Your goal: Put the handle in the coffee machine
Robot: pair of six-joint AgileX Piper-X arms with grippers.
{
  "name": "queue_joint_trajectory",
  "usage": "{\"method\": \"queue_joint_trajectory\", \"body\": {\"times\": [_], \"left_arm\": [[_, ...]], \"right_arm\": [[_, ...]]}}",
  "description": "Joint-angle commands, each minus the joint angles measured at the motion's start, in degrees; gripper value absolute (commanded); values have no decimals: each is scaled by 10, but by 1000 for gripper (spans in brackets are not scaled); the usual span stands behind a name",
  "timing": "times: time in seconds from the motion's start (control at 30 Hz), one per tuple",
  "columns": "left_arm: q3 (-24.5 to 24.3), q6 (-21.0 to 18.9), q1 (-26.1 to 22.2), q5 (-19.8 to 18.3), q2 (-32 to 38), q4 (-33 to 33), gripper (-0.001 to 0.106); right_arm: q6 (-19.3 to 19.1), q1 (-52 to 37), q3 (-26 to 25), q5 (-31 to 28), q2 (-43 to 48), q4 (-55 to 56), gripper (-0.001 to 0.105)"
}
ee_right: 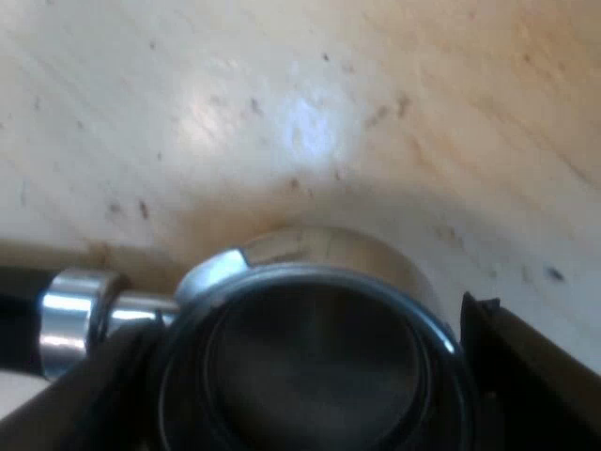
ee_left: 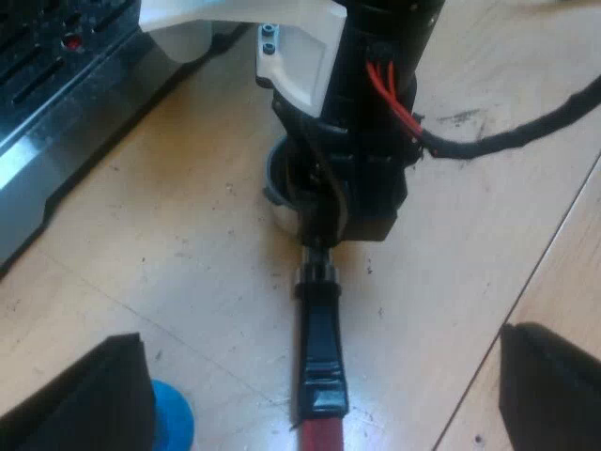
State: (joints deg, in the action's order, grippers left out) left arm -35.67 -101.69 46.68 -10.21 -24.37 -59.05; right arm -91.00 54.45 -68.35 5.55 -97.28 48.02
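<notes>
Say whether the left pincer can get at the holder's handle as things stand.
Probably yes. The left pincer is open, and the handle lies bare on the table ahead of it. The right pincer is at the holder's basket end, off the handle. A blue tamper is near one finger.

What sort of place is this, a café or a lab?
Probably a coffee-making workbench: an espresso machine stands on a wooden table, with a metal holder lying loose on the wood and a blue tamper near it.

The metal holder (ee_right: 310, 362) is laid flat on the wooden table (ee_right: 282, 94), basket up. Its dark handle (ee_left: 319, 348) ends in red. The espresso machine (ee_left: 56, 103) stands near, apart.
</notes>
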Motion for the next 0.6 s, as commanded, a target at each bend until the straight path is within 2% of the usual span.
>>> {"method": "queue_joint_trajectory", "body": {"times": [0.03,0.2,0.37,0.6], "left_arm": [[-2,15,3,-3,0,7,78],[-2,20,3,-3,0,10,78],[-2,48,3,-3,0,22,78],[-2,48,3,-3,0,29,78]], "right_arm": [[12,-3,-2,-7,31,14,0],[25,-3,-2,-20,60,38,0],[37,-3,-2,-20,92,63,0],[46,-3,-2,-20,123,76,0]]}}
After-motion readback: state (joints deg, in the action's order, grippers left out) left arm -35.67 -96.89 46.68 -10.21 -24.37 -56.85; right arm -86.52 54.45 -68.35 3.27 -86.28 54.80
